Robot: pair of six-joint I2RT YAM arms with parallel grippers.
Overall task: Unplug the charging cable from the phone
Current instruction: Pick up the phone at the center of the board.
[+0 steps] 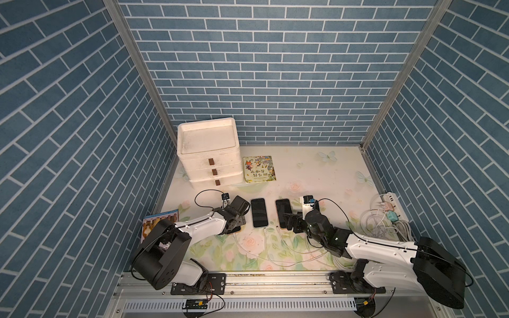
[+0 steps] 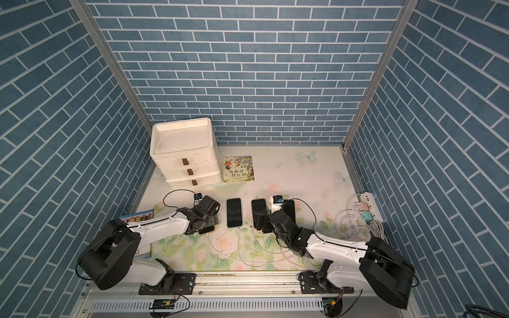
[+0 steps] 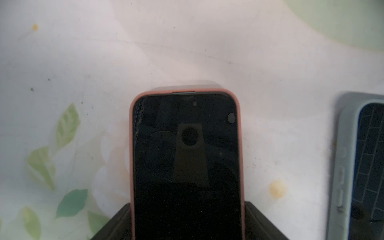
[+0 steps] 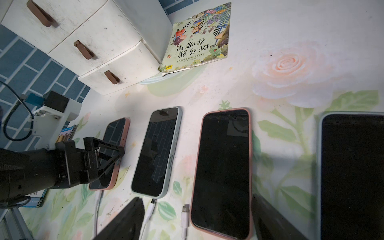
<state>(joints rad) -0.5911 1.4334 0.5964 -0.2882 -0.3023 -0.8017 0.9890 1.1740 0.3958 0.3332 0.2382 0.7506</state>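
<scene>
left claw [image 4: 110, 160] is down over the pink phone [image 3: 187, 155] at the left end of the row, one finger [image 3: 116, 226] along each long edge of the case. the fingers look flush with the case, but i can't tell if it's pinching or just straddling. right claw [image 4: 195, 199] is released, jaws wide, held well above the plug end of the second pink phone [image 4: 222, 170], gripping nothing.

cables:
- white cable [image 4: 96, 209] looks plugged into the pink phone under the left claw
- blue phone [image 4: 155, 153] next to it also has its plug in
- loose plug [image 4: 185, 208] lies on the table [image 4: 270, 25] just beside the second pink phone, not touching it. that one reads as done

my read: left braces the pink phone and right comes across for its plug.

to do it well:
- squeeze the left fingers on the case edges and press the phone down flat, don't lift it
- right should grab the stiff plug body, not the cord
- pull straight along the phone's long axis, toward the robot, low to the table, no twisting
- right has to pass over the blue phone's cable, which runs close by. keep clear of it

risk: if the left grip is loose, the phone slides with the pull and the plug stays in.
</scene>
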